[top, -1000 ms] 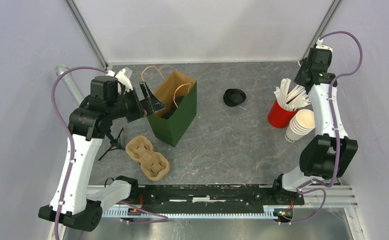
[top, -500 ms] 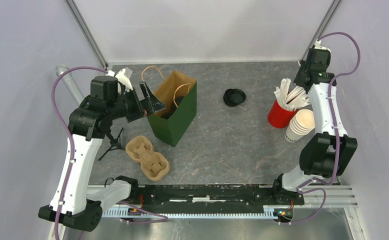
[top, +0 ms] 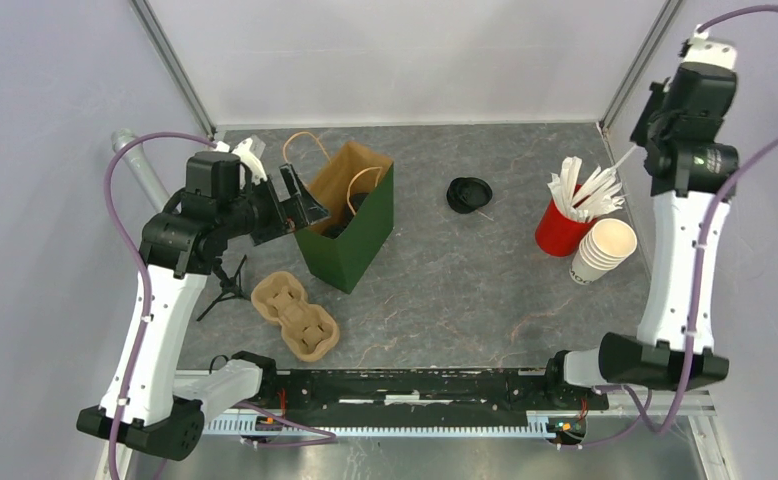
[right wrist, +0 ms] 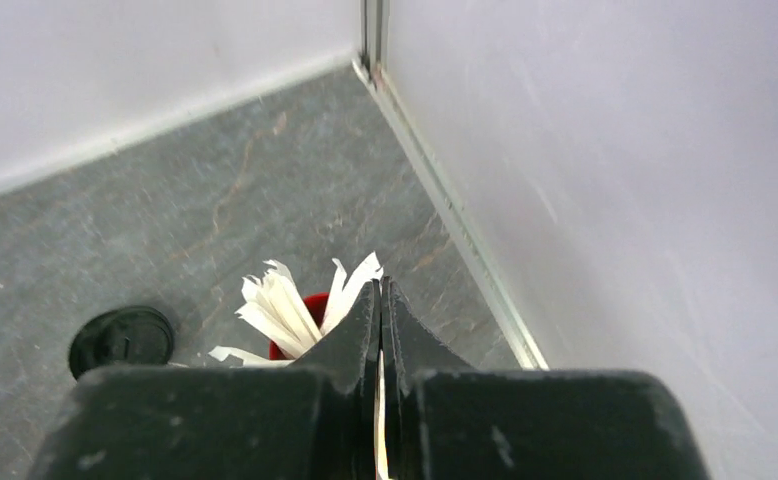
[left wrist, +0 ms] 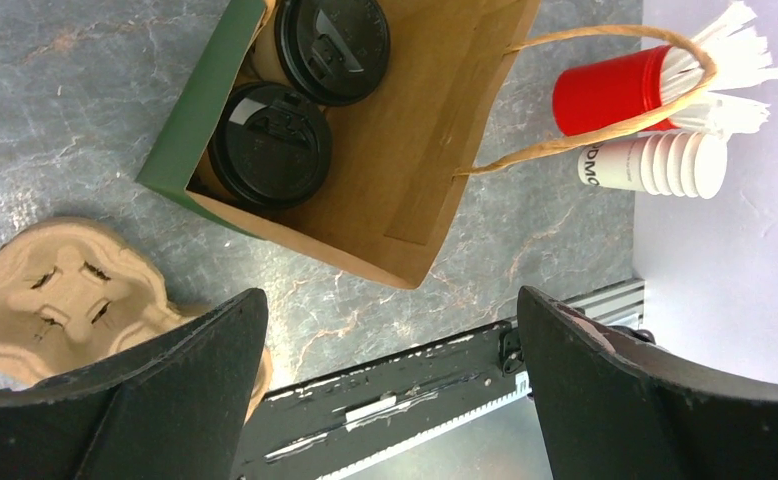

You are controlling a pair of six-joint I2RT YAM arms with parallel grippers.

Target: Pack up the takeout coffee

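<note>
1. Your left gripper (left wrist: 390,300) hangs over the green paper bag (top: 350,255), its fingers spread wide and holding nothing.
2. Two lidded coffee cups (left wrist: 270,145) stand side by side inside that bag.
3. Your right gripper (right wrist: 380,292) is raised near the red cup (top: 558,235), its fingers pinched together on one white stick (top: 620,160).
4. A loose black lid (top: 468,193) lies on the table (top: 445,290) between the bag and the red cup.

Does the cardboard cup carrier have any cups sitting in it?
No, the cardboard cup carrier lies empty; both lidded cups stand inside the green bag.
</note>
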